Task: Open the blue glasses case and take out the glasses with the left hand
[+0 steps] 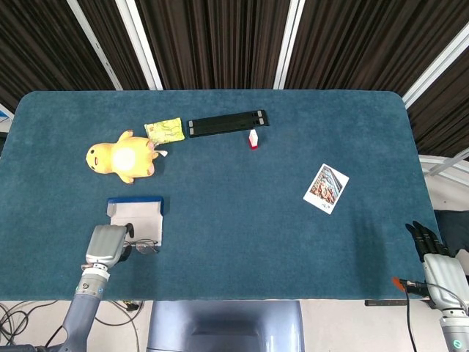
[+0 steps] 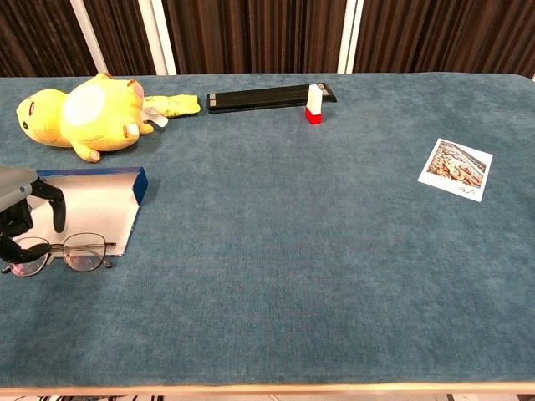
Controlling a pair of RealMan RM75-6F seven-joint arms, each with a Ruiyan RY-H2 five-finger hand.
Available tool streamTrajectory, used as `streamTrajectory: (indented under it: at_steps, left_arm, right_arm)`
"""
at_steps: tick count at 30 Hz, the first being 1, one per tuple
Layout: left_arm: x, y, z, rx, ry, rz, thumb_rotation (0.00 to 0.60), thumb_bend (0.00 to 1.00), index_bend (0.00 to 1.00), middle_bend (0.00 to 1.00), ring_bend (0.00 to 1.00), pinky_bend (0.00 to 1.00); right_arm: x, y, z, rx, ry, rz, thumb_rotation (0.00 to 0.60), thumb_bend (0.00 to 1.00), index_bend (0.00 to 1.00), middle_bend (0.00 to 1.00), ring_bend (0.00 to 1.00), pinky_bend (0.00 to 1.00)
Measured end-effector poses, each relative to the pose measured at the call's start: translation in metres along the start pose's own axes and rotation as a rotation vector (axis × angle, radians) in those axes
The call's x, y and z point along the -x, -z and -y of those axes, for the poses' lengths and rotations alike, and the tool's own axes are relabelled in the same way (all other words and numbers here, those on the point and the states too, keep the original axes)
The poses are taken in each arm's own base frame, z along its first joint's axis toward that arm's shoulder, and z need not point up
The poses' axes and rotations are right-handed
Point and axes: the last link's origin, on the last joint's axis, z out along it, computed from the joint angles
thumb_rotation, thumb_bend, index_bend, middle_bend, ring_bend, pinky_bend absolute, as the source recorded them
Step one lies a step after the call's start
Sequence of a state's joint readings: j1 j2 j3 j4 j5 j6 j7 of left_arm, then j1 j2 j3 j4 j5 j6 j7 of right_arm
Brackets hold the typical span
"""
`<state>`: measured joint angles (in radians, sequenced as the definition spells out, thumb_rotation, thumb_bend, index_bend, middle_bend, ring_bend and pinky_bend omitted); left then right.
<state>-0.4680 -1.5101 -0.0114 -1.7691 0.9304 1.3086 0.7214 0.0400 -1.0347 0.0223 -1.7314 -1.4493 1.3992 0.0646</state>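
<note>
Blue glasses case (image 2: 92, 205) lies open; thin wire-framed glasses (image 2: 63, 253) rest on the tabletop (image 2: 292, 251); left hand (image 2: 21, 213) fingers closing on them.

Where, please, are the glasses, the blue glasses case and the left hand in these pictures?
glasses (image 2: 82, 251): chest view, on the right lens.
blue glasses case (image 2: 139, 185): chest view, on its blue side wall.
left hand (image 1: 107, 245): head view, on the back of the hand.

Left hand (image 1: 107, 246) sits right over the glasses (image 1: 144, 246), just below the blue glasses case (image 1: 136, 210) lying open. Yellow plush (image 1: 122, 157) up top, photo card (image 1: 326, 188) off right, right hand (image 1: 436, 260) past the table (image 1: 242, 242) corner.
</note>
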Motion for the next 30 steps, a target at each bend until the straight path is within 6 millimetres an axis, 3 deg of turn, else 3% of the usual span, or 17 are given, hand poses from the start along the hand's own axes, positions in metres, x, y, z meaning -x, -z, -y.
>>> streamTrajectory:
  at_steps: [16, 24, 30]
  left_arm:
    - [0.0051, -0.0018, -0.0049, -0.002, 0.01, 0.019, 0.6, 0.37, 0.52, 1.0, 0.89, 0.97]
    - [0.0071, -0.0032, -0.0052, -0.006, 0.009, 0.023, 0.6, 0.48, 0.6, 1.0, 0.89, 0.97]
    - [0.005, -0.0031, -0.0078, 0.0, 0.019, 0.017, 0.6, 0.5, 0.61, 1.0, 0.9, 0.97]
  right_arm:
    - [-0.0005, 0.0004, 0.0002, -0.001, -0.001, -0.002, 0.6, 0.13, 0.0, 0.0, 0.0, 0.2]
    - [-0.0003, 0.0006, 0.0006, -0.001, -0.001, -0.003, 0.6, 0.13, 0.0, 0.0, 0.0, 0.2]
    - [-0.0004, 0.0005, 0.0007, 0.0, -0.001, -0.003, 0.6, 0.13, 0.0, 0.0, 0.0, 0.2]
